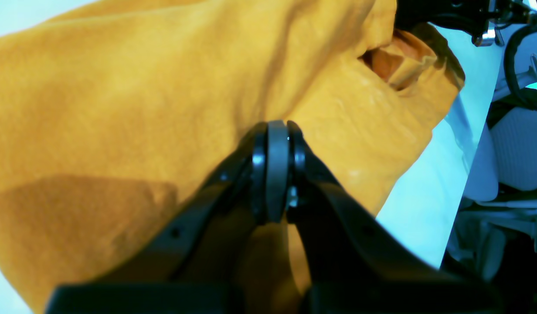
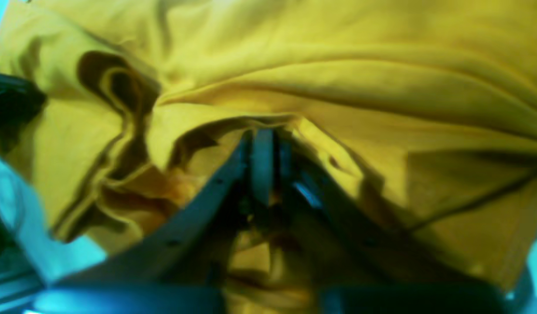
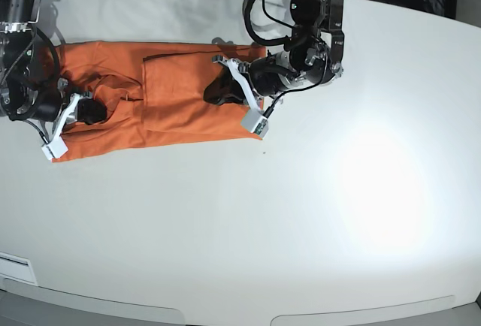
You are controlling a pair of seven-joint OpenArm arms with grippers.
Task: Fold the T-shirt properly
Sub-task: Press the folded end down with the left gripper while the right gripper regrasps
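The orange T-shirt (image 3: 150, 101) lies stretched along the far side of the white worktop (image 3: 301, 213), already narrowed into a long band. Biggest risk here: the thin cloth may slip or bunch if the two ends lift unevenly. The left claw (image 1: 277, 131) is pressed together on a pinch of fabric, arm raised above the table from the far edge. The right claw (image 2: 262, 139) sits buried in folds; whether it grips, I cannot tell.
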